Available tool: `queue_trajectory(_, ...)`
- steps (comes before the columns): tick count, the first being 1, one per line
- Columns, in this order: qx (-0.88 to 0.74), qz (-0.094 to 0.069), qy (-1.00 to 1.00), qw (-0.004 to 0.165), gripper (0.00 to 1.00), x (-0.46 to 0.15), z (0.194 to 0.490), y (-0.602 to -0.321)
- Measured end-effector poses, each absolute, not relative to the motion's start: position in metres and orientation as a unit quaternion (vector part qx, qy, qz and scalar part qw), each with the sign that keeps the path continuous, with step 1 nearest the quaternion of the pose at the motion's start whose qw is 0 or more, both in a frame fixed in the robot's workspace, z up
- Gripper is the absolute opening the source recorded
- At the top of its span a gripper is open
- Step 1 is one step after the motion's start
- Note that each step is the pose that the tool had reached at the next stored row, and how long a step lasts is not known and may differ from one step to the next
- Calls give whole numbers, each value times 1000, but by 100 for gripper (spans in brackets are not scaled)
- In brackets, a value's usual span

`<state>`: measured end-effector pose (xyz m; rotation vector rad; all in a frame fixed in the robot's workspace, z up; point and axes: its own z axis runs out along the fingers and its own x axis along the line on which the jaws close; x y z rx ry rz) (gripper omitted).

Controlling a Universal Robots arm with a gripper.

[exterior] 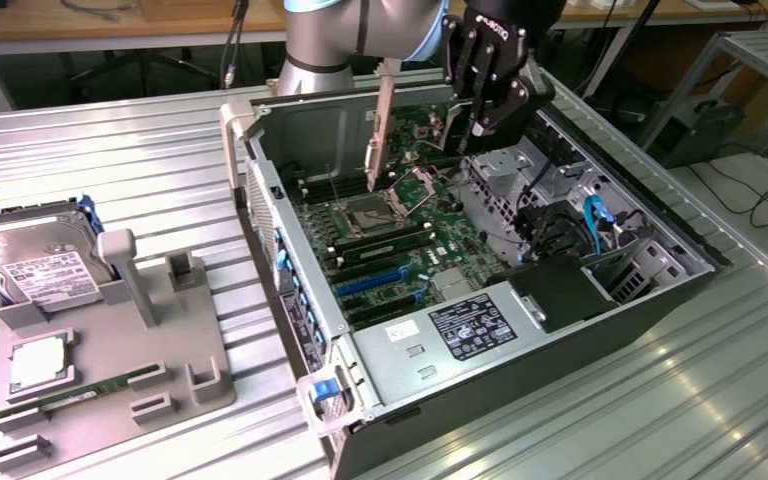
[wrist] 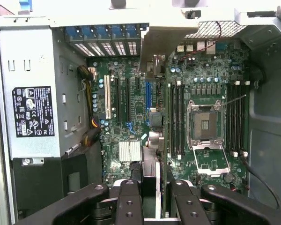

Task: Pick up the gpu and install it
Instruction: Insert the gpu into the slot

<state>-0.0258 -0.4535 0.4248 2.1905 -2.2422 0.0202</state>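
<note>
Black gripper fingers (wrist: 129, 204) fill the near edge of the wrist view, closed partway onto the gpu (wrist: 152, 140), which runs edge-on away from the camera between them, its silver bracket end flaring out at the far side near the case's rear vents. From the exterior view the gripper (exterior: 471, 140) hangs over the open computer case (exterior: 651, 290), and the gpu (exterior: 381, 130) stands upright just beside it toward the exterior view's left, a thin tall card with a pale metal bracket along its edge, held above the motherboard (exterior: 398, 250) and not touching it as far as I can see. One card, one gripper, one arm. Down on the board: one open CPU socket (wrist: 206, 124), and memory slots in two banks, one on each side of it; I can't count the slots cleanly. Power supply (wrist: 35, 108) with one black label sits in the case's corner. Off to the exterior view's left, well apart from the case, a grey fixture tray (exterior: 157, 380) carries one hard drive (exterior: 44, 265) standing in its holder, one CPU chip (exterior: 40, 365) and one green RAM stick (exterior: 84, 397).
</note>
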Motion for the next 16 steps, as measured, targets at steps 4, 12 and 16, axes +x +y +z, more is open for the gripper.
queue_trajectory(4, 700, 6, -714, 3, 28, -26, 424, -453)
queue_trajectory(12, 700, 6, -714, 3, 28, -26, 423, -453)
queue_trajectory(16, 701, 6, -713, 3, 28, -26, 422, -453)
